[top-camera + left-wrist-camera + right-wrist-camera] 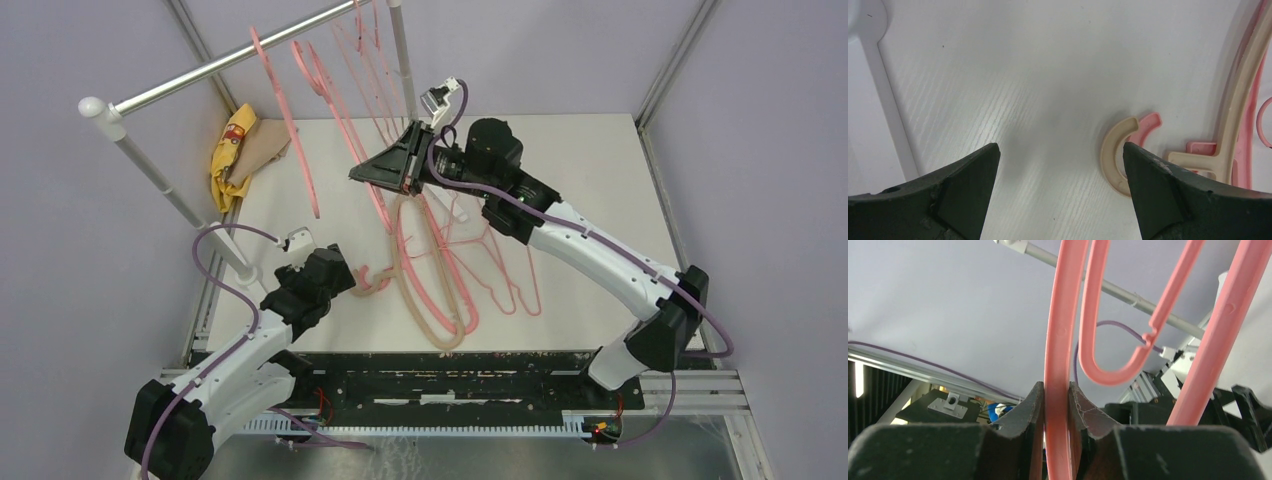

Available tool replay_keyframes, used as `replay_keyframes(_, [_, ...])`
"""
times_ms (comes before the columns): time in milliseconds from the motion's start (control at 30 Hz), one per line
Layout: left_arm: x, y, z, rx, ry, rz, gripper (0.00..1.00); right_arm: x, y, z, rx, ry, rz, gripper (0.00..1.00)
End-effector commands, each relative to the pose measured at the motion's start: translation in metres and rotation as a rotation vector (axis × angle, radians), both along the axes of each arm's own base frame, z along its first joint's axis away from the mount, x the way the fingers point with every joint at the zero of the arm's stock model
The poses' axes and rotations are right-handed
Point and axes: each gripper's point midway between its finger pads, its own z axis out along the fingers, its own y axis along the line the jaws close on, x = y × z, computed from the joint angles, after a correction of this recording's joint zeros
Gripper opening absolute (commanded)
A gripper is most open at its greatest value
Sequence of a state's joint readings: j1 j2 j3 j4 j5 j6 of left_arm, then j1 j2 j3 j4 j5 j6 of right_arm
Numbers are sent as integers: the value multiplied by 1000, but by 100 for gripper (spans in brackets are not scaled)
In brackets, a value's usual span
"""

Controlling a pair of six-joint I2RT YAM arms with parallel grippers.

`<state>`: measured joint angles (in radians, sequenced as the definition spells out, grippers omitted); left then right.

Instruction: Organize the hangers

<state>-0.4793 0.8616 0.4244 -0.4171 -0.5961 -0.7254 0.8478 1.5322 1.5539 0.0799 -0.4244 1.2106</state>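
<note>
At the far left a yellow and tan cloth (238,150) lies crumpled on the white table (600,180), below the silver metal rail (230,65) that slants across the back. Thick pink plastic hangers (287,130) hang from that rail by their hooks.

The left gripper (1059,152) hovers low over bare table with its jaws spread wide and nothing between them. Just inside its right finger lies the hook (1106,150) of a beige plastic hanger (437,338). This hanger lies flat in a loose pile with a pink plastic one and several thin pink wire hangers (490,262), all overlapping at mid-table.

Right of the hung set, the right gripper (1055,390) is raised toward the rail. Its jaws are pinched tight on a flat bar of the held pink plastic hanger (1058,340). Whether that hanger's hook is over the rail yet I cannot tell.

As I judge it, the plastic hangers are light and stiff, with smooth flat bars. A squeeze across a bar close to the hook should stop one from swinging. A hold far out on a shoulder would likely let it pivot in the jaws.

The wire hangers look springy and thin, lie close to the table and are interlaced. Lifting one could well drag its neighbours along. The hook or neck, where each sits clear of the others, seems the safest place to take hold.
</note>
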Motion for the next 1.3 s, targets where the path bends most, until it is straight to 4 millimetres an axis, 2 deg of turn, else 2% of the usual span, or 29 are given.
replay_keyframes(0, [9, -3, 12, -35, -53, 27, 100, 12, 9, 48, 133, -94, -8, 1])
replay_keyframes(267, [8, -3, 14, -36, -58, 24, 100, 41, 33, 61, 178, -136, -12, 1])
replay_keyframes(333, [8, -3, 14, -35, -58, 22, 100, 46, 37, 69, 201, -146, -7, 1])
replay_keyframes(433, [8, -3, 14, -34, -57, 20, 100, 59, 40, 70, 208, -152, -31, 1])
replay_keyframes(567, [7, -3, 16, -39, -61, 18, 100, 76, 48, 61, 200, -130, -39, 1])
replay_keyframes(833, [7, -3, 19, -46, -69, 19, 100, 100, 74, 27, 158, -60, -17, 1])
replay_keyframes(967, [7, -3, 19, -45, -68, 20, 100, 102, 78, 13, 139, -33, -10, 1])
replay_keyframes(1100, [8, -3, 18, -39, -61, 18, 100, 97, 71, 4, 111, -33, -16, 2])
replay_keyframes(1200, [8, -3, 17, -35, -57, 20, 100, 91, 62, 0, 79, -47, -22, 8])
replay_keyframes(1267, [8, -3, 17, -34, -57, 20, 100, 88, 54, 1, 69, -64, -34, 16])
